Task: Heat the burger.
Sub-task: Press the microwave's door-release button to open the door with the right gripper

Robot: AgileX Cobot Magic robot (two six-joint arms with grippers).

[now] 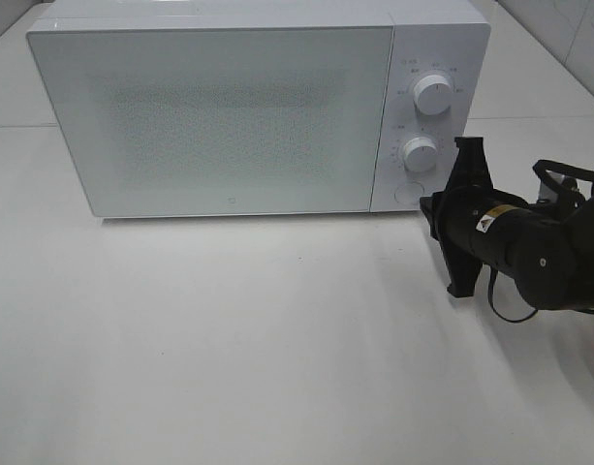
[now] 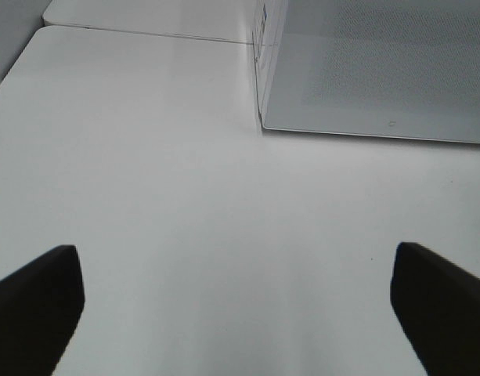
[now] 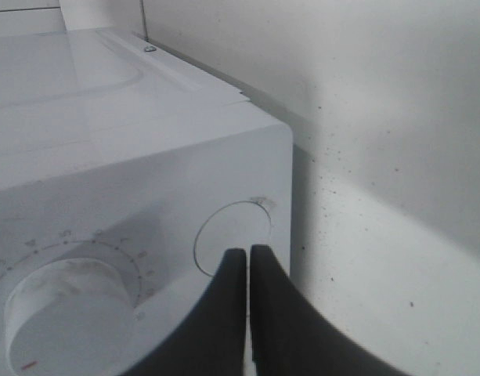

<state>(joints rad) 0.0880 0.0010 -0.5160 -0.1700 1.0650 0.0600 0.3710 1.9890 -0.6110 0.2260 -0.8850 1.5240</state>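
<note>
While closed, end effector (image 3: 247, 252) at button (image 3: 222, 227)

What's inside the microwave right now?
The microwave door is shut, and its speckled white panel shows nothing behind it, so the inside is hidden. No burger shows in any view. The shut right gripper is at its round button.

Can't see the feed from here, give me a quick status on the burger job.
Left gripper open, over table. Right gripper shut, tips at round button on microwave. Burger not in view; door closed.
</note>
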